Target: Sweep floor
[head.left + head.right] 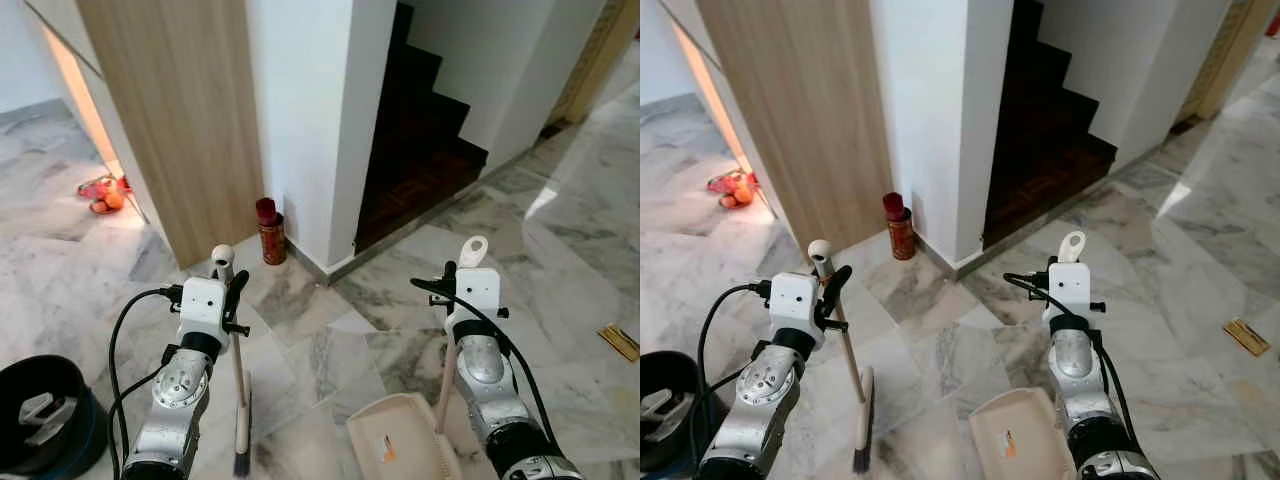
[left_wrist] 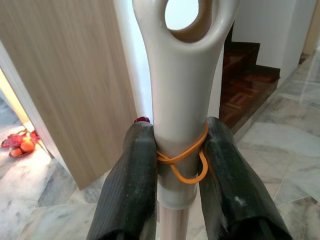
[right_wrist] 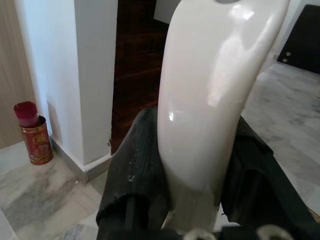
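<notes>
Left gripper (image 2: 181,165) has its fingers clamped on the broom (image 1: 240,400) handle, just below the hanging loop, where an orange rubber band (image 2: 186,159) is wound on. The broom stands nearly upright with its bristles on the marble floor (image 1: 330,350). Right gripper (image 3: 192,165) is squeezed around the cream handle of the dustpan (image 1: 400,440), which sits low on the floor by the right arm. Ahead is a white pillar (image 1: 320,120) with a red tin (image 1: 271,236) at its base, right beside a wood panel (image 1: 170,110). Dark stairs (image 1: 420,140) go up behind the pillar. A dark bin (image 1: 40,415) sits at the robot's left, and some red stuff (image 1: 103,192) lies further off past the panel.
</notes>
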